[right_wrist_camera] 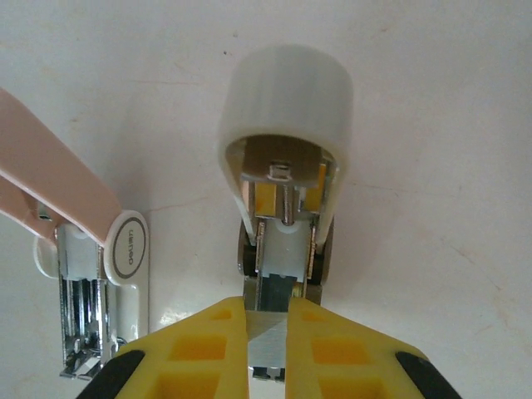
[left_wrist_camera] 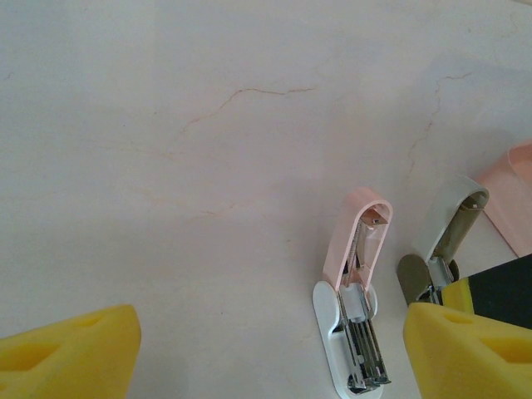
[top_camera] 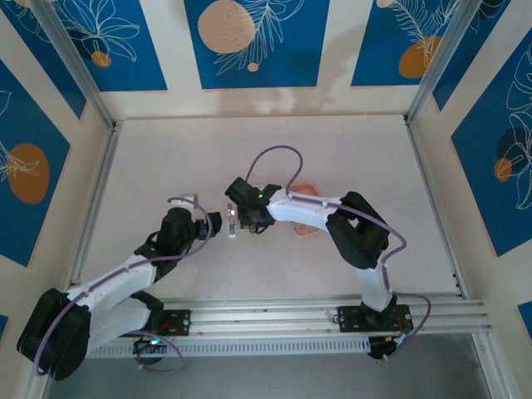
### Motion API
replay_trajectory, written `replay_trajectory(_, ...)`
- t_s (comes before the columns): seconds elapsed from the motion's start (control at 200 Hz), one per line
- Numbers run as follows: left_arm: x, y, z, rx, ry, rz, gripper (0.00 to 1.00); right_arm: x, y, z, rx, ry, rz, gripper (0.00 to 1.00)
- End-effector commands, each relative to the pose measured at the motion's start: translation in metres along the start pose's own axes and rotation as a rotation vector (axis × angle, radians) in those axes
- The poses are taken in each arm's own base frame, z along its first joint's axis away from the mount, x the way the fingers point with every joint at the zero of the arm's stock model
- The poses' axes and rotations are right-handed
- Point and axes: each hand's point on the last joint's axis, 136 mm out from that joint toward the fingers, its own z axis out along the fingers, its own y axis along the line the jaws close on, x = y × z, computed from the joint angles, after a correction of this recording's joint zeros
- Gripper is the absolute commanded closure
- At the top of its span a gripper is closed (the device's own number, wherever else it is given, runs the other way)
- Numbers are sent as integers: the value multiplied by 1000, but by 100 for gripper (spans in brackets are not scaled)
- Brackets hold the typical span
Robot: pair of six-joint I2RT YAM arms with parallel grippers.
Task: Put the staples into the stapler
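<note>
A white-grey stapler (right_wrist_camera: 287,125) lies on the table with its lid swung open and its metal channel bared. My right gripper (right_wrist_camera: 268,320) is shut on a thin grey strip of staples (right_wrist_camera: 272,342), held in line with that channel at its near end. A second stapler, pink and white (left_wrist_camera: 357,316), lies open just beside it (right_wrist_camera: 91,274). My left gripper (left_wrist_camera: 270,357) is open above the table, with the pink stapler between its yellow fingers nearer the right one. In the top view both grippers meet mid-table, left (top_camera: 218,223) and right (top_camera: 236,218).
A salmon-pink tray (top_camera: 306,230) lies behind the right forearm, its corner showing (left_wrist_camera: 517,195). The table (top_camera: 349,158) is walled, with aluminium rails on both sides. Bare table stretches to the far side and the left.
</note>
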Motion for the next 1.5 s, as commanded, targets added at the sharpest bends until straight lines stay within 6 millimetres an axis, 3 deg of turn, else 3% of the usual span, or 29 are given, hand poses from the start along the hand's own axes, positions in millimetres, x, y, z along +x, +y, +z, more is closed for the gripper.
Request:
replay_trajectory(0.0, -6, 1, 0, -1, -21, -2, 18, -1, 3, 2, 2, 17, 2, 86)
replay_trajectory(0.275, -5, 3, 1, -6, -20, 1, 18, 2, -2, 4, 44, 21, 1, 86)
replay_trajectory(0.515, -4, 3, 1, -2, -17, 1, 17, -9, 9, -14, 4, -65, -41, 86)
replay_trajectory(0.675, -5, 2, 2, 2, -17, 6, 18, -13, 4, -21, 11, -91, -33, 85)
replay_trajectory(1.496, -4, 0, 3, 8, -12, 1, 17, 4, -7, 0, 51, -11, -23, 86)
